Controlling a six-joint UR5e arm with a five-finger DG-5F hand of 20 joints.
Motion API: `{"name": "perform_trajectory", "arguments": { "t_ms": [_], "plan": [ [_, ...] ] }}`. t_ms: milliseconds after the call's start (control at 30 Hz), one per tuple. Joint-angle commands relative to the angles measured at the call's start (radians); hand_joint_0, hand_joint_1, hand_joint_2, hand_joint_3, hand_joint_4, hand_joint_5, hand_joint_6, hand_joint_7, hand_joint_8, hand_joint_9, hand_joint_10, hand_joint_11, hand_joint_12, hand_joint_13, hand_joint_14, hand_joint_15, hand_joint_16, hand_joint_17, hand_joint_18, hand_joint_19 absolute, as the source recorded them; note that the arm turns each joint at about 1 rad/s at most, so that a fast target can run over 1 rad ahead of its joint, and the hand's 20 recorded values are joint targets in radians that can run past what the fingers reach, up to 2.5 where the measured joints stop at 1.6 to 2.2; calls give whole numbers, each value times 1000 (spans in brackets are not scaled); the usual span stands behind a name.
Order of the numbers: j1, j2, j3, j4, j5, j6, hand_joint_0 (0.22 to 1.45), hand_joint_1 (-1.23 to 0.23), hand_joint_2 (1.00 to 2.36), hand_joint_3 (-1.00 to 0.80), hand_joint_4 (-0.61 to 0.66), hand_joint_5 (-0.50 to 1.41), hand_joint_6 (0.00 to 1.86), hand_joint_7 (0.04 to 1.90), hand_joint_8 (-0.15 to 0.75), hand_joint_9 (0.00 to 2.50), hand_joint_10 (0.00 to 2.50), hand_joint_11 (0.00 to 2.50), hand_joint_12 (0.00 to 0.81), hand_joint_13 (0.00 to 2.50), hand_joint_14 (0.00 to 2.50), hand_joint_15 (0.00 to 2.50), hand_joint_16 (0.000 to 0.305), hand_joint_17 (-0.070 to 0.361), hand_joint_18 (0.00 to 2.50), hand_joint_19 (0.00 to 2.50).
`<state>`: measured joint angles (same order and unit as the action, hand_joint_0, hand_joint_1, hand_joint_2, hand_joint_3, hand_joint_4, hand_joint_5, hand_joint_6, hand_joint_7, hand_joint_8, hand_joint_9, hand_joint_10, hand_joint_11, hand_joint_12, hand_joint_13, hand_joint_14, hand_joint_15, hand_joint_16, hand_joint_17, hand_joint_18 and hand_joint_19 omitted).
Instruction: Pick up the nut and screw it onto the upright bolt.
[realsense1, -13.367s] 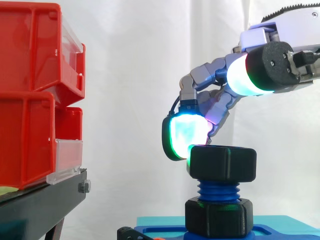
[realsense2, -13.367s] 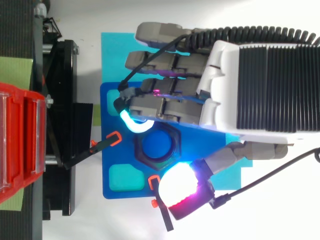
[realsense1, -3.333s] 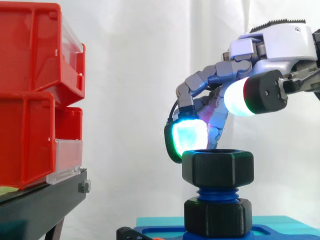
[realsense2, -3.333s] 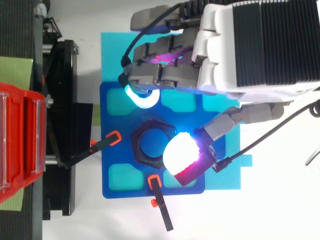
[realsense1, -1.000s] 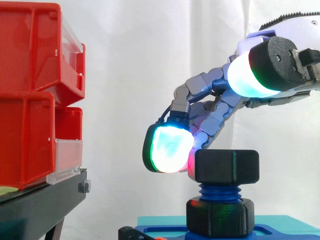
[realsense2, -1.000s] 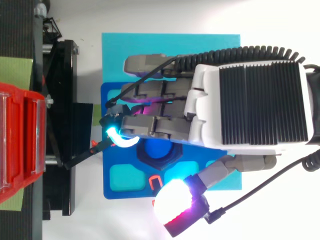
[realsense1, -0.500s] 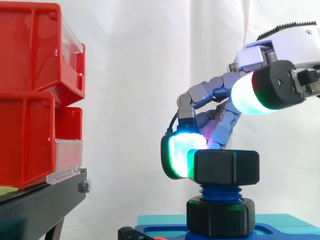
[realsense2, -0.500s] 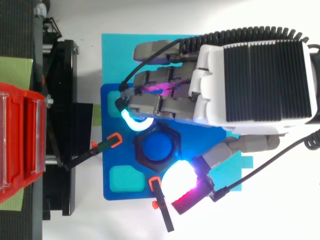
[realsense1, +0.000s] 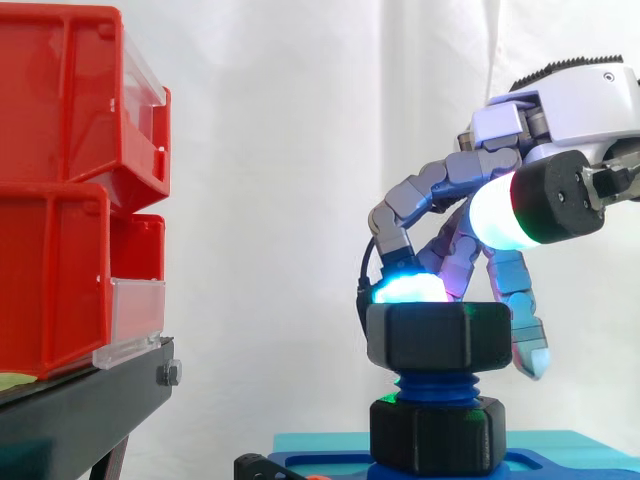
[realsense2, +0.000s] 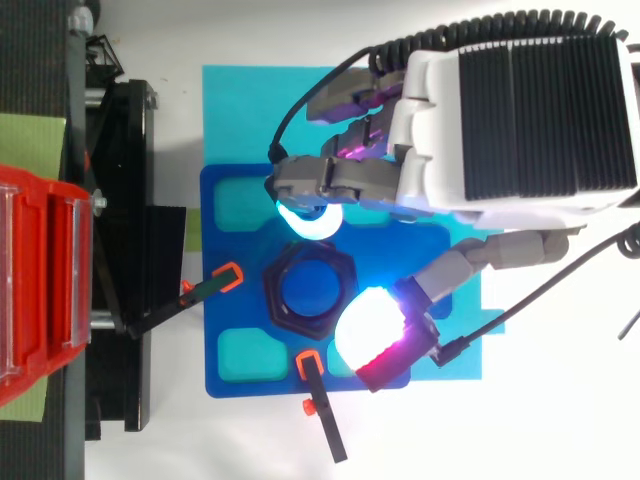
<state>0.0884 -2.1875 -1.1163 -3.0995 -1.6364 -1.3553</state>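
The black hex nut (realsense1: 438, 337) sits threaded on the upright blue bolt (realsense2: 310, 288), with a few blue threads (realsense1: 437, 385) showing above a second black nut (realsense1: 437, 435) at the bolt's foot. The bolt stands on a blue base plate (realsense2: 225, 300). My hand (realsense2: 520, 120) hangs above and right of the nut, its fingers bent. One glowing fingertip (realsense1: 405, 288) rests at the nut's top far rim. The thumb pad (realsense1: 500, 215) hovers above the nut's near side, clear of it. Another finger (realsense1: 528, 345) points down just past the nut's right edge.
Red bins (realsense1: 70, 180) on a black stand (realsense2: 120, 250) fill the left side. Two black clamps with orange tips (realsense2: 210, 290) (realsense2: 318, 400) hold the base plate. A cyan mat (realsense2: 240, 100) lies under it.
The hand has swung back away from the bins. Its glowing fingertip went from the nut's left flank to its top far rim. The nut has turned a little.
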Motion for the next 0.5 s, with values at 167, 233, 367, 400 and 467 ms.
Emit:
{"name": "perform_trajectory", "arguments": {
  "t_ms": [167, 233, 367, 400, 467],
  "plan": [
    [-7, 0, 52, -11, -6, -12, 522, -156, 1000, -500, 132, 36, 503, 1275, 239, 1433, 2, 61, 178, 882, 0, 0, 14, 32, 532, 23],
    [-10, 0, 65, -22, -11, -15, 510, -150, 1000, -500, 129, 11, 506, 1198, 247, 1397, 1, 60, 199, 851, 0, 0, 19, 43, 514, 40],
    [-15, 0, 98, -33, -16, -24, 492, -149, 1000, -500, 178, -8, 506, 1137, 242, 1365, 0, 58, 211, 833, 0, 0, 23, 52, 507, 53],
    [-19, 0, 116, -28, -13, -30, 488, -148, 1000, -500, 200, -20, 505, 1096, 248, 1344, 0, 54, 216, 821, 0, 0, 25, 56, 499, 54],
    [-21, 0, 124, -22, -8, -41, 487, -147, 1000, -500, 218, -29, 505, 1065, 249, 1328, 0, 49, 219, 808, 0, 0, 25, 57, 491, 56]
  ]
}}
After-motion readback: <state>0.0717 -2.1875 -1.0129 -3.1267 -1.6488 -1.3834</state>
